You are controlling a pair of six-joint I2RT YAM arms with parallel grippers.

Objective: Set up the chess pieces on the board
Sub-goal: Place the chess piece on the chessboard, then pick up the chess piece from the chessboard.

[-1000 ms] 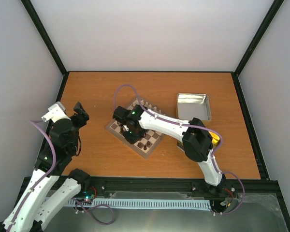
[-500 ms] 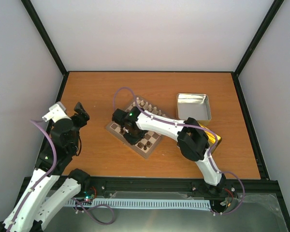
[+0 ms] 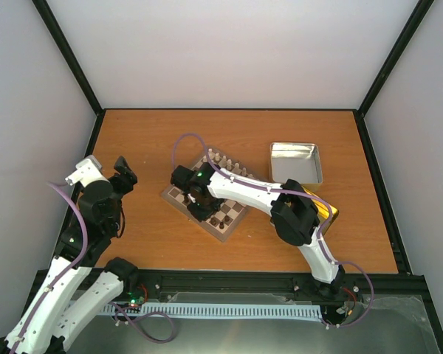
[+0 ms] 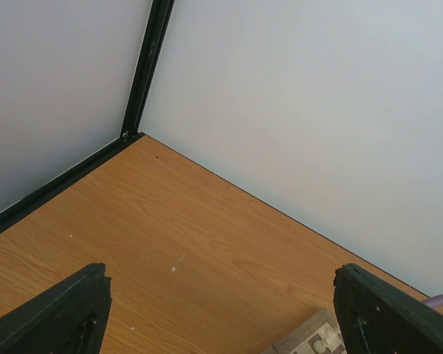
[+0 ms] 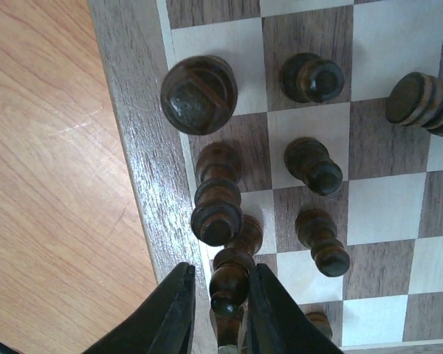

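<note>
At board (image 5: 133, 147) rim, right gripper (image 5: 221, 269) flanks dark chess piece (image 5: 230, 291); grip cannot be told; left gripper (image 4: 221, 269) spread, empty.

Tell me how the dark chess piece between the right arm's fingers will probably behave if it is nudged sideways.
The dark piece looks tall and slim on a small base, so it would probably tip rather than slide. Its turned, round body suggests it would roll once down. Neighbouring dark pieces stand close on the board, so a fall might knock them.
</note>
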